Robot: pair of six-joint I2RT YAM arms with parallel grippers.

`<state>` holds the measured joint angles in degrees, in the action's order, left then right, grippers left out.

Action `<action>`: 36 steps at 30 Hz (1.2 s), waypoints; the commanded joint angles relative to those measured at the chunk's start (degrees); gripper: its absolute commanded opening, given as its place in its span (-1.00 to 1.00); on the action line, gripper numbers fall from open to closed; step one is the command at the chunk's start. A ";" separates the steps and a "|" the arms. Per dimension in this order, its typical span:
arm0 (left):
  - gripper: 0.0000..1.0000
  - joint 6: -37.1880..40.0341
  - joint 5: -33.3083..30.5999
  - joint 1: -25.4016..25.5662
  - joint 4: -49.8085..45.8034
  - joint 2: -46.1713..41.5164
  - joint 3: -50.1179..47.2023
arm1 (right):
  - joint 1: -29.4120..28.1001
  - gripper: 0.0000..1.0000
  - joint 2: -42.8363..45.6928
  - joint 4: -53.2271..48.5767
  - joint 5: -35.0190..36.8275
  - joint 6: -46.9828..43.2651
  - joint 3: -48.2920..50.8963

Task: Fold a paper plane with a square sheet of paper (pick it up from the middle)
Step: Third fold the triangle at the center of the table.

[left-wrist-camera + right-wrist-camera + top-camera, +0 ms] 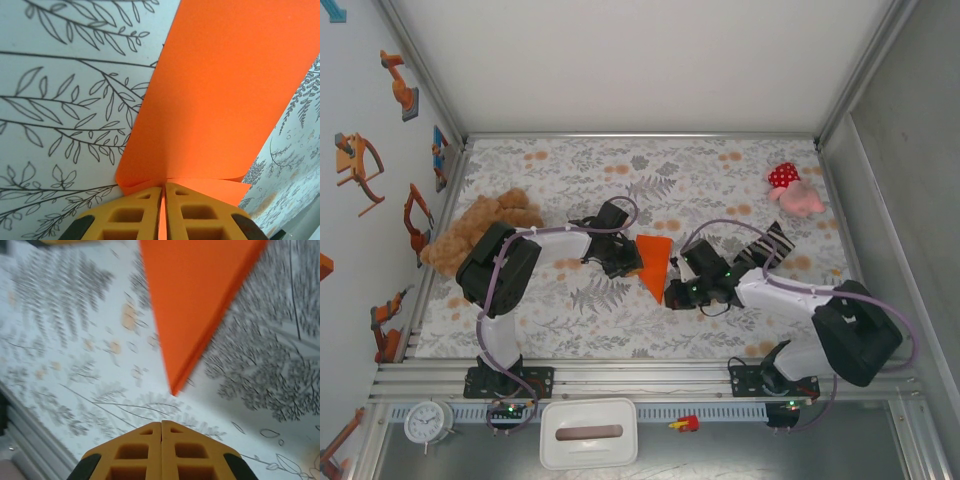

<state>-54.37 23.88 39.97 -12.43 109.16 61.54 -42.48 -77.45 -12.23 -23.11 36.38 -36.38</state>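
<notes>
The square sheet of paper now stands as a bright orange paper plane, a pointed triangle at the middle of the floral table, its tip toward the near edge. My left gripper is shut on its left edge. In the left wrist view the orange plane fans out ahead of the left gripper, and a strip of it is pinched between the yellow fingers. My right gripper sits just right of the tip. In the right wrist view it is shut and empty, and the plane's tip lies a short way ahead.
A brown teddy bear lies at the left wall behind the left arm. A red-and-pink polka-dot plush sits at the far right. Walls close in the table on three sides. A white box and a clock lie beyond the near rail.
</notes>
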 commanded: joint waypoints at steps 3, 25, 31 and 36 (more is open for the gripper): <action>-0.74 1.06 -4.36 -0.36 -3.53 3.82 -0.87 | -0.30 -1.00 -3.96 3.38 -0.45 -0.14 -5.55; -0.74 -0.10 -4.71 -0.09 -3.62 4.93 -1.64 | -0.24 -1.00 -17.06 14.21 -0.35 3.52 0.43; -0.74 -0.08 -4.62 -0.24 -3.57 5.09 -1.53 | -0.23 -1.00 -10.82 13.38 -1.45 3.14 8.30; -0.74 0.05 -4.15 -0.21 -3.57 4.93 -1.01 | -0.24 -1.00 -3.00 8.19 -0.54 0.69 8.61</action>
<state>-54.41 25.34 39.99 -11.66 109.91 61.78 -42.44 -83.40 3.79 -23.79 38.92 -28.23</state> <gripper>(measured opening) 0.128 0.049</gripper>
